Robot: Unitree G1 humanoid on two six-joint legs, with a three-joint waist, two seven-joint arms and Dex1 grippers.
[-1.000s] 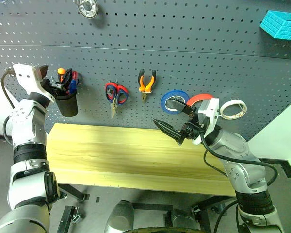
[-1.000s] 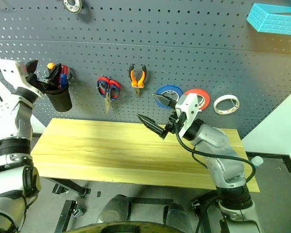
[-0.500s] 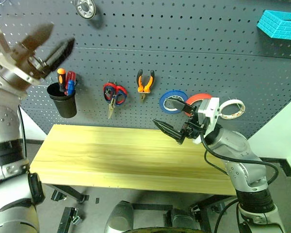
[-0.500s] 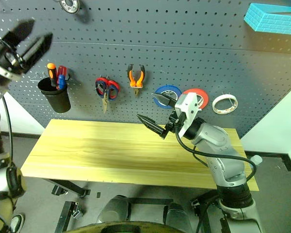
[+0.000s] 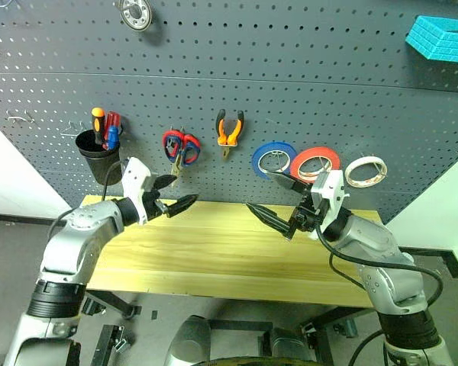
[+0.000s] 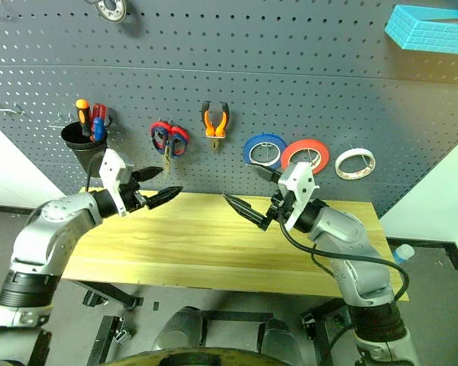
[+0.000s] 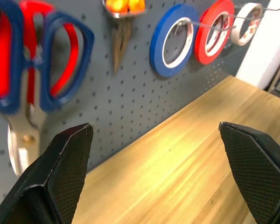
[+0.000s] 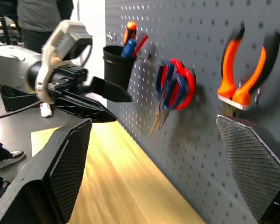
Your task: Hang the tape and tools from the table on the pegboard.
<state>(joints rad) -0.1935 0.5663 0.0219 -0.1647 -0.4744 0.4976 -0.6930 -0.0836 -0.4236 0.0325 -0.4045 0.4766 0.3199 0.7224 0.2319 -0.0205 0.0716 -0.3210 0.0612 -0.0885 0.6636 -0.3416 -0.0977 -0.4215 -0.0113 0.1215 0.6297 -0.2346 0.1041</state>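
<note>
- Spanning the lower middle of the head views, the table [image 5: 214,252] is a long top of light yellowish wood with visible grain; nothing lies on its visible surface.
- Behind it the pegboard [image 5: 305,91] is a dark grey perforated wall panel; grey floor shows below the table.
- At 1 o'clock on the panel sits a turquoise block [image 5: 441,38]; at 11 o'clock hangs a round metal part [image 5: 138,13].
- A black cup [image 5: 99,156] hangs at 9 o'clock on the panel, mouth up. It holds the orange-and-black screwdriver [image 5: 97,124] and two more handles, one red, one blue, all upright.
- Scissors [image 5: 181,150] with red and blue handles hang just past the cup toward 3 o'clock, long axis vertical, tips pointing to 6 o'clock.
- Pliers [image 5: 230,131] hang next, handles up, nose to 6 o'clock.
- Farther toward 3 o'clock hang a blue roll [image 5: 273,158], the red tape [image 5: 314,162] and a white roll [image 5: 366,171], flat against the panel on wire hooks.
- The left gripper [image 5: 177,194] is released, fingers spread, grasping nothing, over the table's back edge at 9 o'clock.
- The right gripper [image 5: 278,197] is likewise released and empty, over the table below the blue roll.
- A person stands in the background of the right wrist view [image 8: 39,18].
</note>
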